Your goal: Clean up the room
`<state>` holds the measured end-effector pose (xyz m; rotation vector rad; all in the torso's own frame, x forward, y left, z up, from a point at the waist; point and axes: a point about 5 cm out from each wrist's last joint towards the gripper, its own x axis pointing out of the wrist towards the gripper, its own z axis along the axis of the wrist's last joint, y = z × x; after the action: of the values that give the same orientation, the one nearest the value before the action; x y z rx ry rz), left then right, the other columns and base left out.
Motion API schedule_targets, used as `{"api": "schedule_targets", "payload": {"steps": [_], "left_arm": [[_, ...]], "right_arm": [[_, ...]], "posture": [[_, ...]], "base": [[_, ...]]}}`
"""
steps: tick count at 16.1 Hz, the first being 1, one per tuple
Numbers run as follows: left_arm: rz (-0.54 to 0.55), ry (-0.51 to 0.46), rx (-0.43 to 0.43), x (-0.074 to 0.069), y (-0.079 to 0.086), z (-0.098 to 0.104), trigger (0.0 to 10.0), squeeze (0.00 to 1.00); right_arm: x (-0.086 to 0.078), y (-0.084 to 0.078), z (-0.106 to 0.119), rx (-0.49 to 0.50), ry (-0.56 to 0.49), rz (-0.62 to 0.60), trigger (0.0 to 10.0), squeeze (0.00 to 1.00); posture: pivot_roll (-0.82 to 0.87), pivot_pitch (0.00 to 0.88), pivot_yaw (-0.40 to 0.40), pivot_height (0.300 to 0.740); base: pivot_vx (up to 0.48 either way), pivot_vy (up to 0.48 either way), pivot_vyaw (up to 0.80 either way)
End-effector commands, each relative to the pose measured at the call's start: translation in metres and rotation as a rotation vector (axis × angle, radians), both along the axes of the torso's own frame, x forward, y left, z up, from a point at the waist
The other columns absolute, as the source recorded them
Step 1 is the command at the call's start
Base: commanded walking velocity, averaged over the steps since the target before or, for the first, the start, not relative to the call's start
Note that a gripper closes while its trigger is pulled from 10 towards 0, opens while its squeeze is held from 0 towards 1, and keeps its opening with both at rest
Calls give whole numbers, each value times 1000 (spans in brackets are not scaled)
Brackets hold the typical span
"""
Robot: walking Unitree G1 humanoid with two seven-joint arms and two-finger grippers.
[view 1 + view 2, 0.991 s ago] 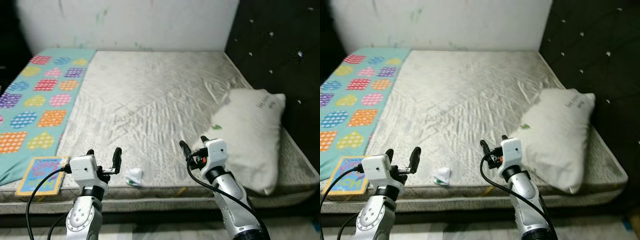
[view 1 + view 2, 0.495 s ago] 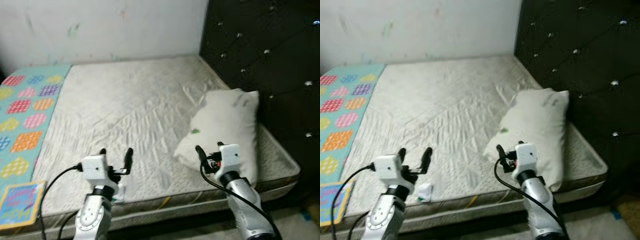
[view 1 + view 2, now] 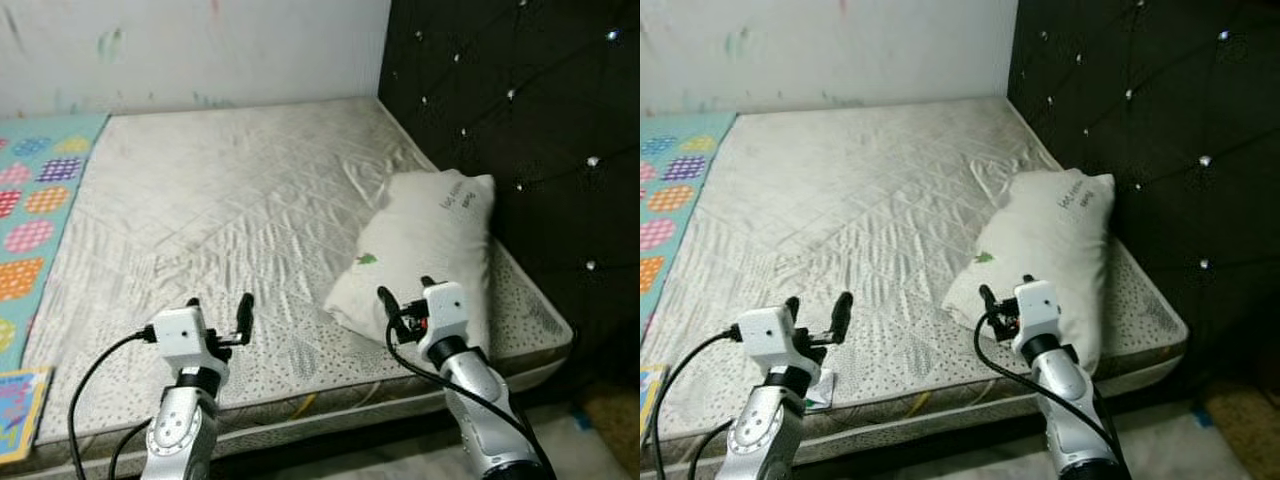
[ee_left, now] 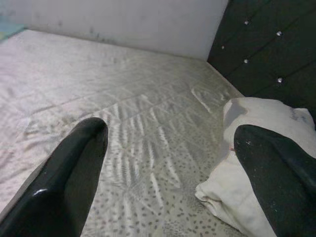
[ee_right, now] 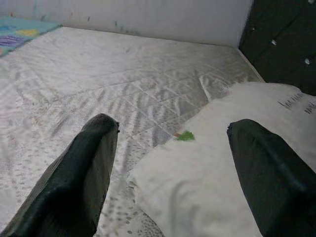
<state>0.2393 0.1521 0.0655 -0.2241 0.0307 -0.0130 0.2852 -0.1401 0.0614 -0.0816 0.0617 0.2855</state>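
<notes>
Both arms up over the mattress (image 3: 230,200) edge. Left gripper (image 3: 218,310) at seven o'clock, fingers spread, holding nothing. Right gripper (image 3: 405,296) at five o'clock, fingers apart, just before the pillow (image 3: 425,245), lying at three o'clock.

Showing two silver, ribbed metal arms at lower frame, each ending in a white boxy wrist block. Carrying long glossy black fingers: left gripper (image 3: 217,308), right gripper (image 3: 404,293). Trailing looping black cables; glowing orange-red beside the right block.
</notes>
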Motion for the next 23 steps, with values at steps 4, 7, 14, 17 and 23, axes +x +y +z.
{"api": "schedule_targets", "payload": {"steps": [4,7,14,17,23], "left_arm": [[12,21,25,-1,4,-3,10000,0],[4,23,30,-1,3,-3,10000,0],[-11,23,30,-2,3,-3,10000,0],[-12,24,32,-1,3,-3,10000,0],[16,28,2,-2,5,-4,10000,0]], "right_arm": [[2,8,6,-1,-24,20,10000,0],[3,7,6,11,-20,10,10000,0],[3,7,4,40,-10,-5,10000,0],[5,5,7,41,-26,-20,10000,0],[5,4,5,32,-19,-22,10000,0]], "posture": [[102,33,-27,740],[104,34,-25,740],[107,35,-25,740],[107,35,-28,740],[109,33,-28,740]], "base": [[0,0,800],[0,0,800],[0,-272,0],[0,-407,0],[0,-143,0]]}}
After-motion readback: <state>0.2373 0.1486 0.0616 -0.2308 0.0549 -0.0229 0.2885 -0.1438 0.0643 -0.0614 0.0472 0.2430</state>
